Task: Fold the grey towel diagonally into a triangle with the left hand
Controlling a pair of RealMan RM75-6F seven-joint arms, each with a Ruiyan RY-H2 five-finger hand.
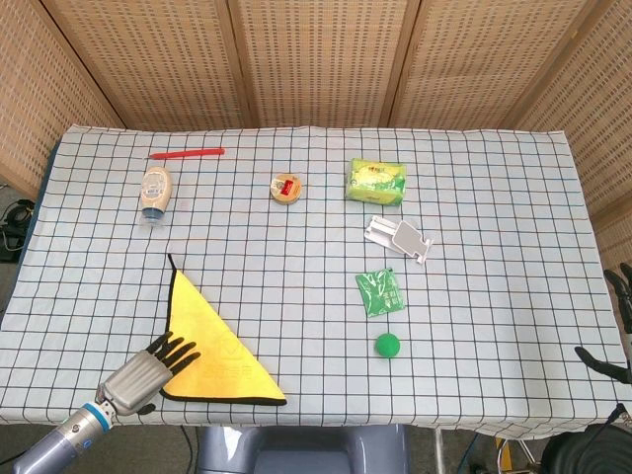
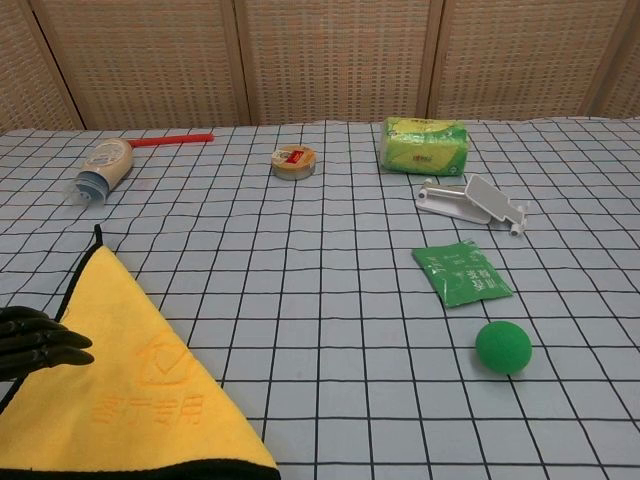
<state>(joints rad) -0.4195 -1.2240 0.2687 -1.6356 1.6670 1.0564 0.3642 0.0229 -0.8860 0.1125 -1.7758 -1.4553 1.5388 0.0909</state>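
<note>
The towel (image 1: 215, 348) lies folded into a triangle near the table's front left, its yellow side up with a black hem; it also shows at the lower left of the chest view (image 2: 120, 385). My left hand (image 1: 148, 365) lies at the towel's left edge with its dark fingers (image 2: 40, 342) spread and their tips over the hem, holding nothing. My right hand (image 1: 614, 326) hangs off the table's right edge, fingers apart and empty; most of it is cut off by the frame.
On the checked cloth stand a lying bottle (image 1: 155, 190), a red stick (image 1: 188, 153), a round tin (image 1: 286, 188), a green tissue pack (image 1: 377, 181), a white holder (image 1: 398, 239), a green sachet (image 1: 380, 292) and a green ball (image 1: 387, 345).
</note>
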